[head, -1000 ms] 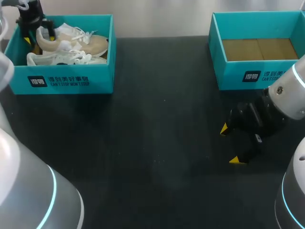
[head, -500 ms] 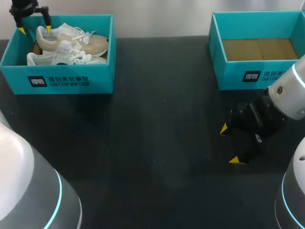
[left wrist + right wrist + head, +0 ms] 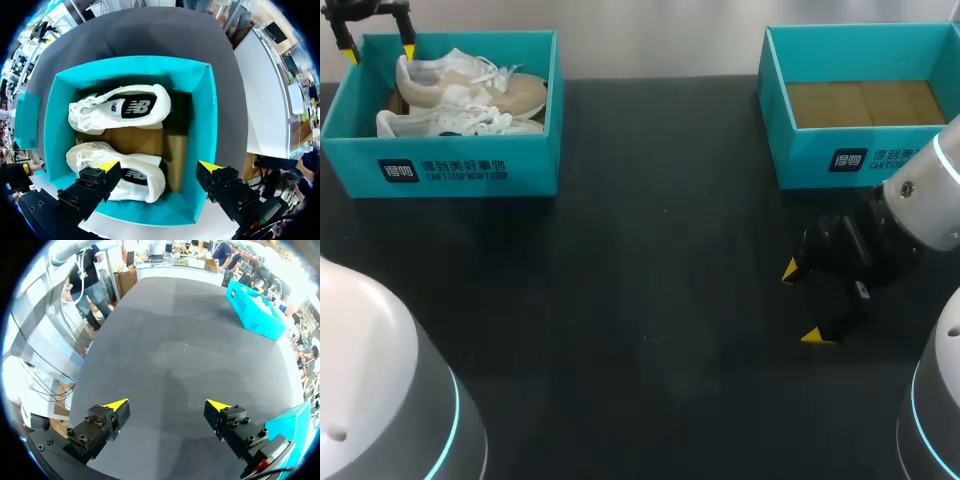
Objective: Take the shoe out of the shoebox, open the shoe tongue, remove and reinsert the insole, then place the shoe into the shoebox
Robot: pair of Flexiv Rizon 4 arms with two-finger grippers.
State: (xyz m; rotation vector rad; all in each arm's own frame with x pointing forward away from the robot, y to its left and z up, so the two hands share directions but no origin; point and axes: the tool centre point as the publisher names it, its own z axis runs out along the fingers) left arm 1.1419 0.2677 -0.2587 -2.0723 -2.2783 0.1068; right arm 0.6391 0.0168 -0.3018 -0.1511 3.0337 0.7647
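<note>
- Shoe pair: a beige sneaker (image 3: 470, 88) and a white sneaker (image 3: 450, 122) lie side by side inside the left shoebox (image 3: 450, 170), at the far left corner of the worktop (image 3: 650, 300).
- Neither sneaker has been lifted, and the left end effector is withdrawing upward from the box.
- Left end effector (image 3: 375, 49) is above the box's far left corner, by the beige sneaker's heel, with its fingers spread wide and holding nothing.
- A good grasp would probably put one finger inside the heel collar and the other outside the heel, well away from the box wall and the laces.
- Coming straight down matters, since the heel lies close to the box's wall and a slanted approach could catch the rim.
- Lifting straight up until the sole clears the rim should keep the light box from being dragged along.
- Right end effector (image 3: 803, 303) hangs over the worktop near its right edge, just in front of the right shoebox (image 3: 840, 158), with its fingers wide apart and empty. It is well placed to help once the sneaker reaches the middle.
</note>
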